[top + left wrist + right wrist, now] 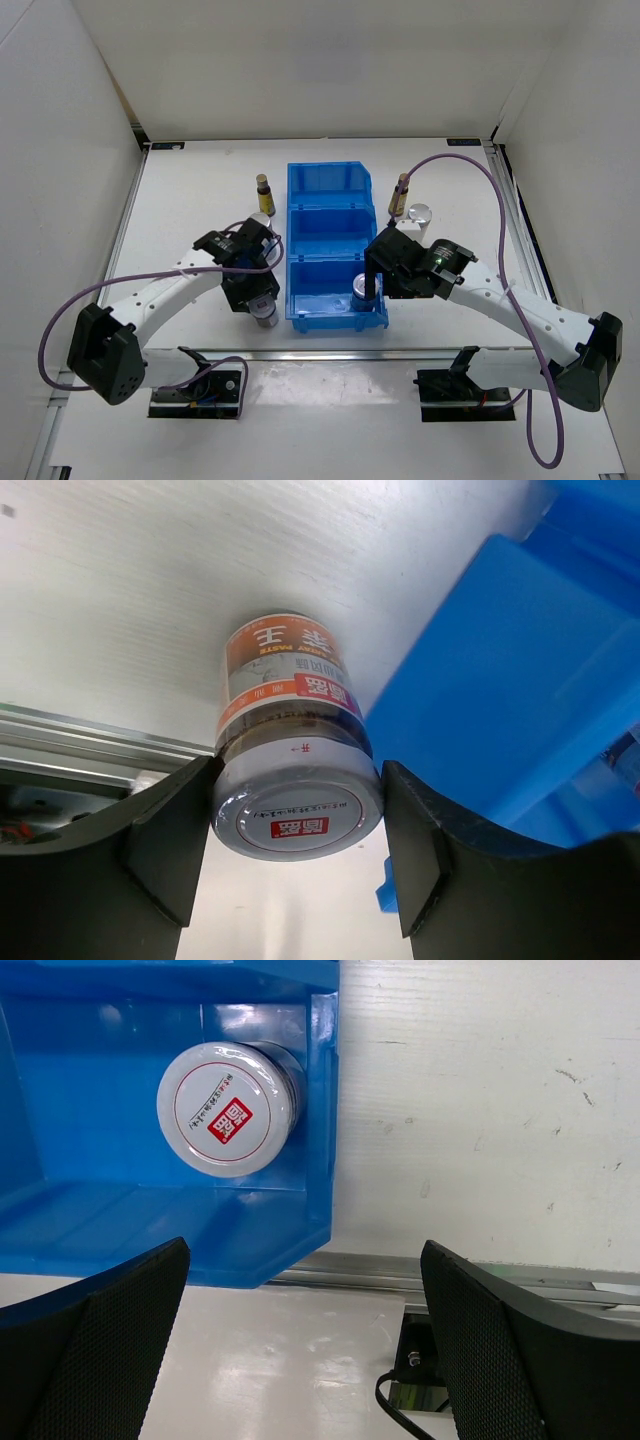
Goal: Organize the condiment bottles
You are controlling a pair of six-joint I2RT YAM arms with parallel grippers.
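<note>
Top external view: the table (200, 190) held a blue bin (330, 236) at centre. Lower left of the bin, the left gripper (297, 780) pinched a jar (285, 695) by its lid, both fingers touching; the jar was held a little above the table just beside the bin. The right gripper (305, 1250) hung spread wide over the bin's lower-right corner, where a second jar (228, 1108) stood in the lowest compartment. One amber bottle (263, 194) stood upper left of the bin, another (401, 194) upper right, with a white cylinder (419, 215) just beside it.
</note>
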